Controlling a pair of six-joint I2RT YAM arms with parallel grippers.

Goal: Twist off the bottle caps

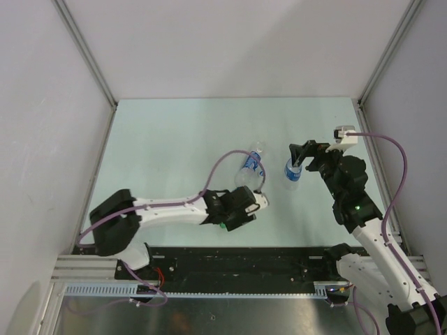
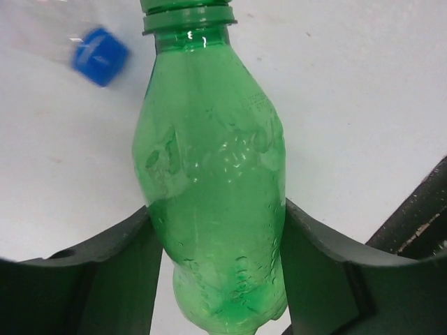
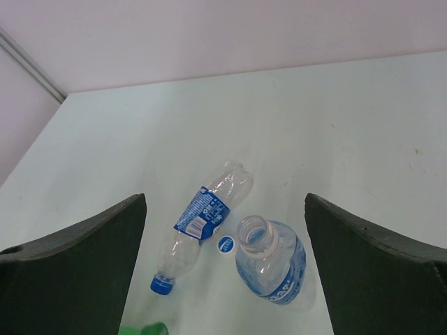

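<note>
An all-green bottle (image 2: 209, 174) lies between the dark fingers of my left gripper (image 2: 215, 209), which press on both its sides; its green cap (image 2: 185, 5) is on, at the top edge of the left wrist view. From above, only a bit of the green bottle (image 1: 222, 225) shows under the left gripper (image 1: 241, 206). A clear blue-labelled bottle (image 3: 202, 216) lies on its side with its blue cap (image 3: 162, 284) on. Another clear bottle (image 3: 271, 262) stands open-necked, and a loose white cap (image 3: 225, 244) lies beside it. My right gripper (image 3: 225, 199) hovers open above them.
The pale green table (image 1: 174, 139) is boxed in by white walls with metal posts. A purple cable (image 1: 223, 164) loops over the table near the lying bottle. The black mounting rail (image 1: 237, 262) runs along the near edge.
</note>
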